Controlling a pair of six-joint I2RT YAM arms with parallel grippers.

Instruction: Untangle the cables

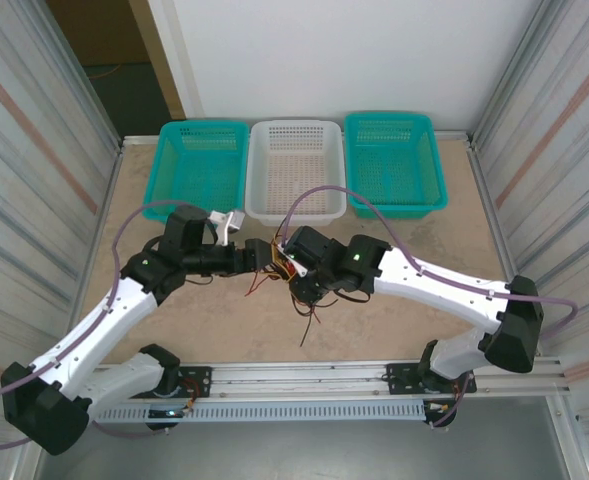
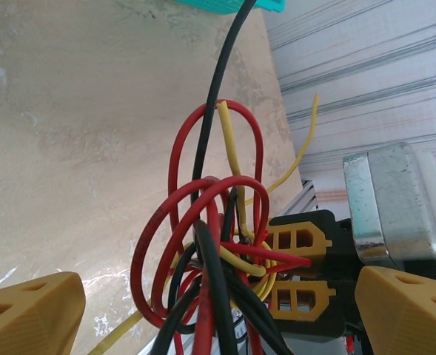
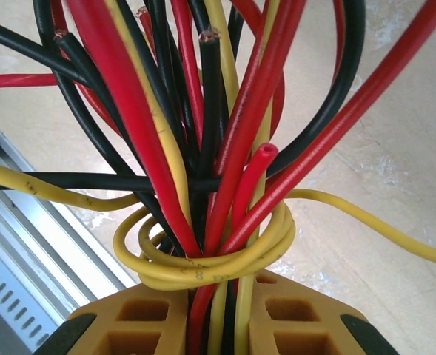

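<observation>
Right tool (image 3: 218,303) clamped on bundle of red, yellow, black cables (image 3: 203,148). Left tool (image 2: 218,314) spread wide, fingers flanking tangle above tabletop (image 2: 69,111).

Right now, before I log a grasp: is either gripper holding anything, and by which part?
The right gripper is shut on the cables, pinching the bundle just below the yellow loop coiled round it. The left gripper is open, holding nothing.

My right fingers (image 3: 136,322) are mustard-yellow, edged black. The cables (image 3: 203,148) are red, yellow and black. The outer baskets (image 1: 202,165) are teal, the middle basket (image 1: 296,170) white, the table (image 1: 224,320) mottled beige.
</observation>
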